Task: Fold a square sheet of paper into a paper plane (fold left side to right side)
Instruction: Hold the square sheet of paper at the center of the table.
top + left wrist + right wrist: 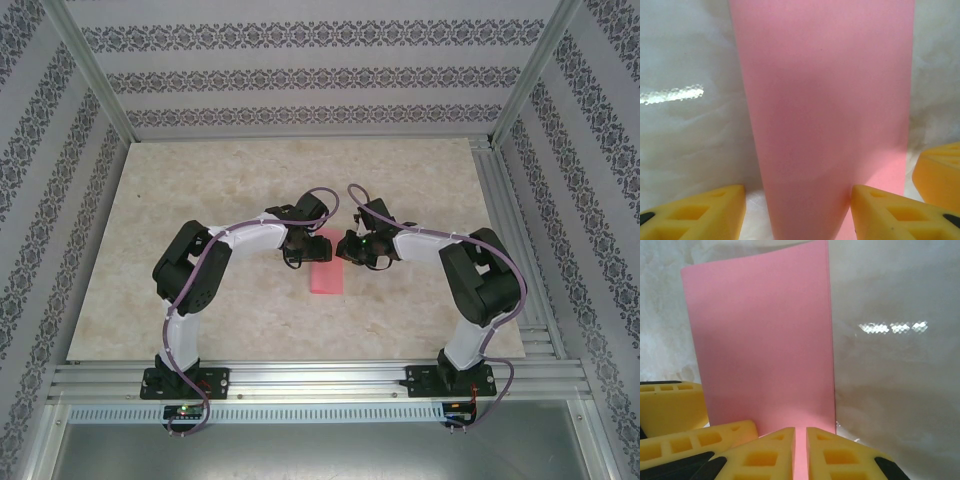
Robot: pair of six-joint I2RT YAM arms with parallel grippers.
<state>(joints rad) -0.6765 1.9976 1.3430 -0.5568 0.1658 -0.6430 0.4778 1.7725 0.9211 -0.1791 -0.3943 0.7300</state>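
Note:
The square sheet of paper (327, 272) lies on the table as a narrow pink rectangle, folded double, between the two wrists. No paper plane is in view. My left gripper (303, 247) hovers low over the sheet's far end. In the left wrist view the left gripper (797, 200) is open, and its yellow fingers stand one beside the sheet's left edge and one over the sheet. My right gripper (352, 248) is at the same end. In the right wrist view the right gripper (800, 440) is shut to a thin slit, tips down on the sheet (760, 340) near its right edge.
The beige marbled tabletop (200, 200) spreads around the sheet. Aluminium frame rails (320, 378) run along the near edge and right side, and patterned walls close in the back and sides. The left gripper's fingers (670, 405) crowd the right wrist view's lower left.

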